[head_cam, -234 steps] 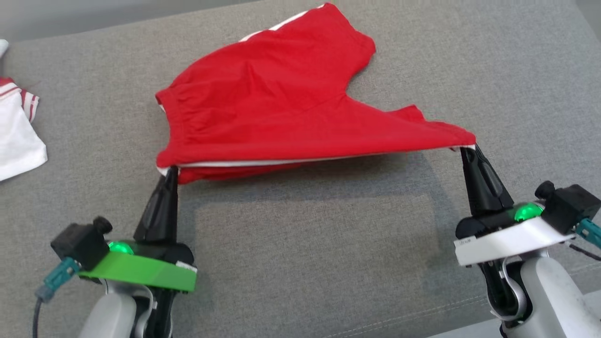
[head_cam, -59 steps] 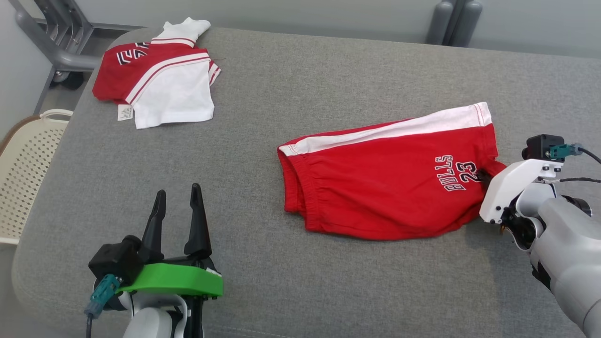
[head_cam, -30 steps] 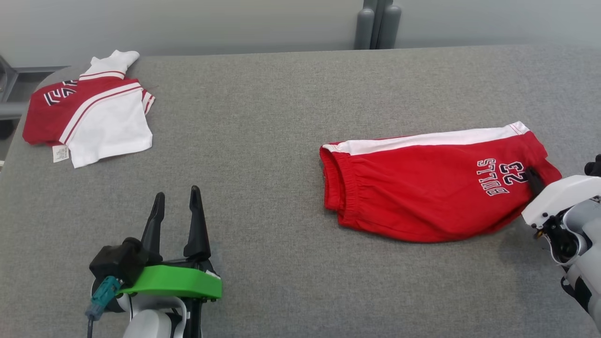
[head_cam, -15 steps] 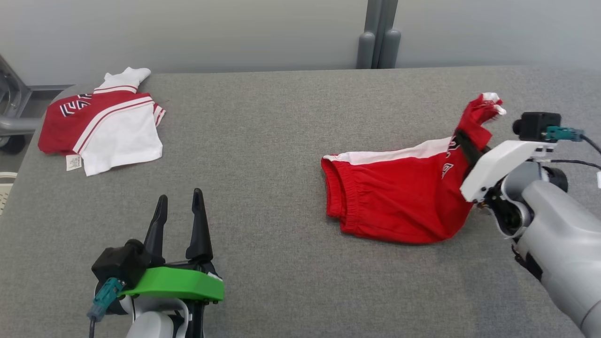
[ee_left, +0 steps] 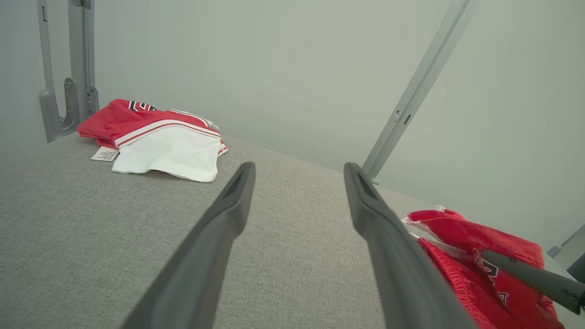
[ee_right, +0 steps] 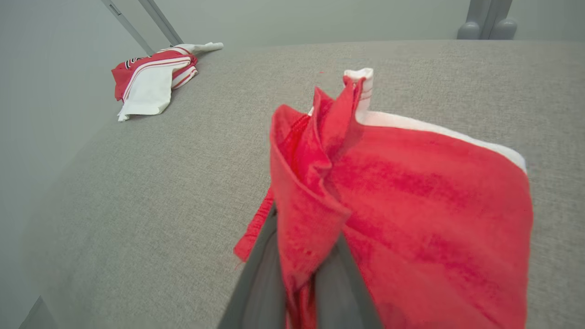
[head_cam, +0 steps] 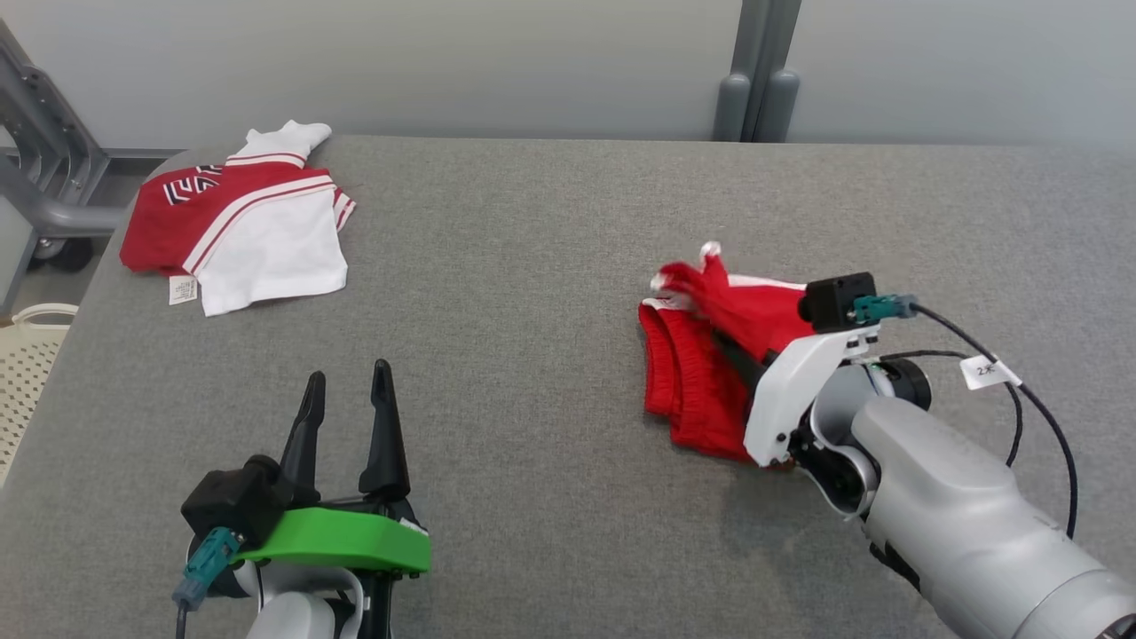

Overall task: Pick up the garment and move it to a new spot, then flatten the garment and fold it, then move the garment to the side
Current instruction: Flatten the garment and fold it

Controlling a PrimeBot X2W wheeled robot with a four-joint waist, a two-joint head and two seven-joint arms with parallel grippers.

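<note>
Pinching a bunched fold of the red shorts (head_cam: pixel 697 390) between its two dark fingers, the right gripper (ee_right: pixel 305 246) is clenched on the cloth, jaws almost together with red fabric squeezed between them. The gathered hem, with its white trim, stands up past the fingertips in a peak, doubled back over the part of the shorts that lies flat. That lower part, its elastic waistband showing, rests on the grey cushion (head_cam: pixel 532 293), on the cushion's right half and about midway between its near and far edges. The pale right forearm reaches in from the cushion's near right corner and covers the shorts' right side. The left gripper (head_cam: pixel 348 373) hovers over the cushion's near left part, released, fingers spread wide with nothing between them, well apart from the shorts. A red-and-white jersey (head_cam: pixel 257 231) lies at the cushion's far left corner. Off the cushion's left edge are a cream perforated basket (head_cam: pixel 22 373) and a grey metal frame (head_cam: pixel 44 169); behind its far edge rises a grey post (head_cam: pixel 754 80).
</note>
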